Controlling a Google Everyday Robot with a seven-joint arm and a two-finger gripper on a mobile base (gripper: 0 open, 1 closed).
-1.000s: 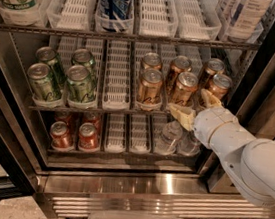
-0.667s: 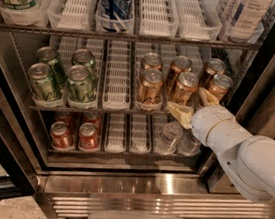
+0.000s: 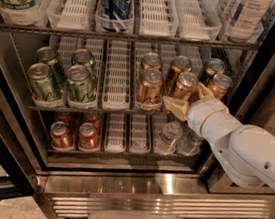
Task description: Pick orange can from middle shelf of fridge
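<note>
At middle shelf [image 3: 112, 110] front, hand [image 3: 189, 100] spread; orange can [image 3: 185, 84] just beside.

arm: extended from right | gripper [image 3: 183, 96]: fingers spread apart

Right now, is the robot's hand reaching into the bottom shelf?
No, the gripper is at the front of the middle shelf, beside the orange cans.
</note>
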